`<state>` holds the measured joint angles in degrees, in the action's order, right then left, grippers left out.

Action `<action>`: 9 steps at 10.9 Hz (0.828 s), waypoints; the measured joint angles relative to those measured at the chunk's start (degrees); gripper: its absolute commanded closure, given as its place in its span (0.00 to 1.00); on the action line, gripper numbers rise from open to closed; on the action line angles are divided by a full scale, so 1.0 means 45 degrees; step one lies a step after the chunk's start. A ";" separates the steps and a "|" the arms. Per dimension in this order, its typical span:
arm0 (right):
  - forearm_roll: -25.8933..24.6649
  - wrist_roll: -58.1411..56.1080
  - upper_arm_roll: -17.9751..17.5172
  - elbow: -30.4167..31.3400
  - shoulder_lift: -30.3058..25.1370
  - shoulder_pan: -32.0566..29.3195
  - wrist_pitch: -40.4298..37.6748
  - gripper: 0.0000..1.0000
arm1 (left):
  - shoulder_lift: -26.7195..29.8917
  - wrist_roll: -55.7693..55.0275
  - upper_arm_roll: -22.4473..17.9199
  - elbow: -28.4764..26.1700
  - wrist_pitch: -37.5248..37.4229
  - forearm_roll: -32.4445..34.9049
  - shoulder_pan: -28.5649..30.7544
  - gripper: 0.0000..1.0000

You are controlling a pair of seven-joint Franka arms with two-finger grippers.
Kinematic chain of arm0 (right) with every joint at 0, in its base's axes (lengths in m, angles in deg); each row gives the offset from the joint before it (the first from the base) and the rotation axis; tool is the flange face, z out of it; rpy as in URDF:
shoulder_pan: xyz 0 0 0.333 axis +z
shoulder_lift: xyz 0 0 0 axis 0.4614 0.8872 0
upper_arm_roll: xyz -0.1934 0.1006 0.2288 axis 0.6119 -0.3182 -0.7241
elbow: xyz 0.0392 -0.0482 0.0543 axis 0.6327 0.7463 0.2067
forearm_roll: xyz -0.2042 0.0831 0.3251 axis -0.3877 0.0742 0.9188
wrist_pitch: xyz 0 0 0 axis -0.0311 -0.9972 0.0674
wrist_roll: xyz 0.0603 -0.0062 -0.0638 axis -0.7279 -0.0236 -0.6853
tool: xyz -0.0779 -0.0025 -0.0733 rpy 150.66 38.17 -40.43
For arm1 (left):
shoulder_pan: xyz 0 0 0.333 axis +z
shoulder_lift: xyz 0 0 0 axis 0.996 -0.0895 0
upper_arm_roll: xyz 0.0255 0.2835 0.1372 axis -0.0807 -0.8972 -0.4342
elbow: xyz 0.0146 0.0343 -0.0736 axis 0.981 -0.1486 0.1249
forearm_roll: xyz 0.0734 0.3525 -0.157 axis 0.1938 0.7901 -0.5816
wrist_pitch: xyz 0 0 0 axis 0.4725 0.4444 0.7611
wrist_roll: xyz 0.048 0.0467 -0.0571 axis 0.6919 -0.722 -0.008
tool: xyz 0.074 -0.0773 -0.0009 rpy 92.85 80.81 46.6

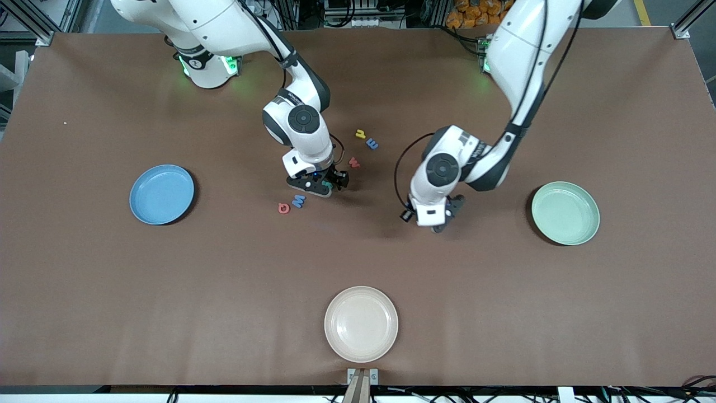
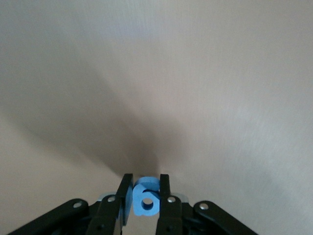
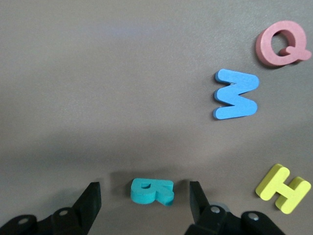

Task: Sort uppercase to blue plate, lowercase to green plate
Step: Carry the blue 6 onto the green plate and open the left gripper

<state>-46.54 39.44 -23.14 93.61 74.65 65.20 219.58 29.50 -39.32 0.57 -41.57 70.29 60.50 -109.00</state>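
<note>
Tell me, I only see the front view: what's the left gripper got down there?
Observer: The left gripper is shut on the blue g.
Operator: And the right gripper, what's under it?
Observer: The right gripper straddles the green R, fingers apart, not touching it.
Operator: Anything hidden beside it?
Observer: A yellow H lies close by the R, near the blue W.
</note>
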 measured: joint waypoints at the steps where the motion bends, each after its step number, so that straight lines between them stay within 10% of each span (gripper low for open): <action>1: -0.0176 0.0037 0.0013 -0.0021 0.0024 -0.0001 0.0000 0.21 | 0.0433 0.0984 -0.0009 0.0044 -0.0727 0.0027 0.0563 1.00; 9: -0.0673 0.0082 0.0099 -0.0172 0.0308 -0.0045 0.0032 0.31 | 0.2896 1.0911 -0.0033 -0.1598 -0.3117 0.0500 0.5429 1.00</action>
<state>-49.57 39.81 -22.70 92.84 76.03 64.99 219.72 42.53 9.78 0.43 -48.76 56.26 62.75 -84.57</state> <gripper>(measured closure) 0.286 0.744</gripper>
